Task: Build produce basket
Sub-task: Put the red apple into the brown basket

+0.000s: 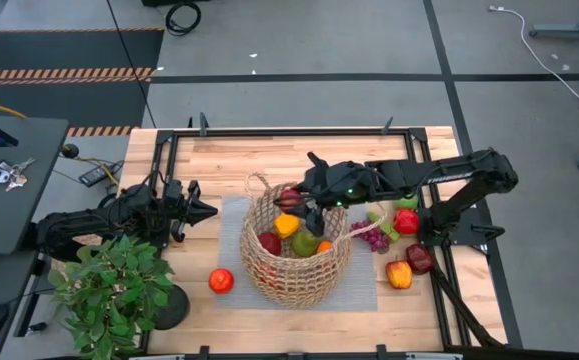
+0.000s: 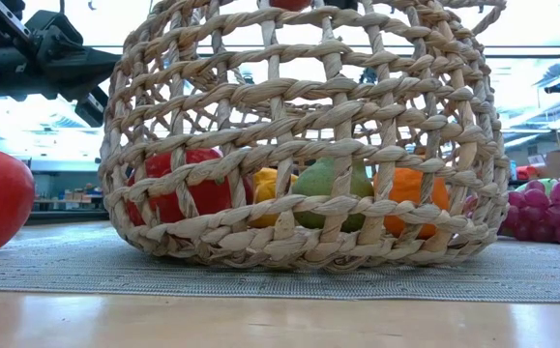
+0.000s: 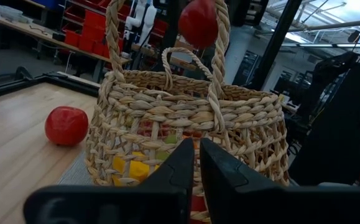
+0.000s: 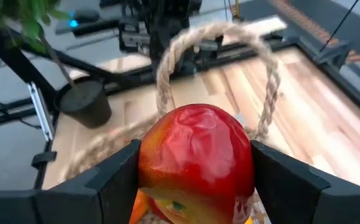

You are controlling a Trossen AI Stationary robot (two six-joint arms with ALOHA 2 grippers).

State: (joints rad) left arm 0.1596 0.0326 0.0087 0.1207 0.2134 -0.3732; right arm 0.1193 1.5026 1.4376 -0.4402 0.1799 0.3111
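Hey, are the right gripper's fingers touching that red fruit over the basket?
Touching. In the right wrist view, the right gripper has a dark finger pressed against each side of the red fruit, no gap visible, above the basket.

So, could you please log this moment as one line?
right gripper: holding red fruit over basket | left gripper: shut, beside basket

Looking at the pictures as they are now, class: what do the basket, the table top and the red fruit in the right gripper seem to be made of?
Basket: woven tan wicker or rope-like fibre, matte; twisted strands and open gaps show.
Table top: pale wood, smooth; plank seams and grain show.
Red fruit in the right gripper: probably moulded plastic; glossy skin with bright highlights, slightly dimpled.
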